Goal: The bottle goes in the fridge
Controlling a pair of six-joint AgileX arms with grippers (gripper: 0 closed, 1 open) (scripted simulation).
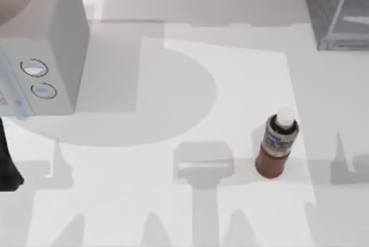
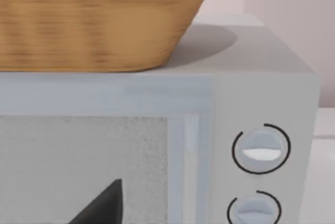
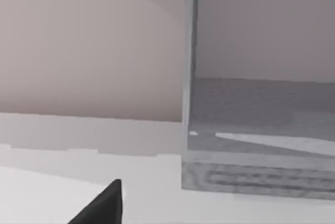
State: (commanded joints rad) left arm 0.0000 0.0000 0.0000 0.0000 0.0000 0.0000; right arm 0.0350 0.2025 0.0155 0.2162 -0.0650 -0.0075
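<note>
Bottle [image 1: 277,146]: upright at table's four o'clock, well short of fridge [image 1: 334,10] at one o'clock; looks light, rigid, slick; best gripped mid-body; neither gripper's state discernible

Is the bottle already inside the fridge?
No. The bottle stands upright on the table, apart from the fridge.
</note>
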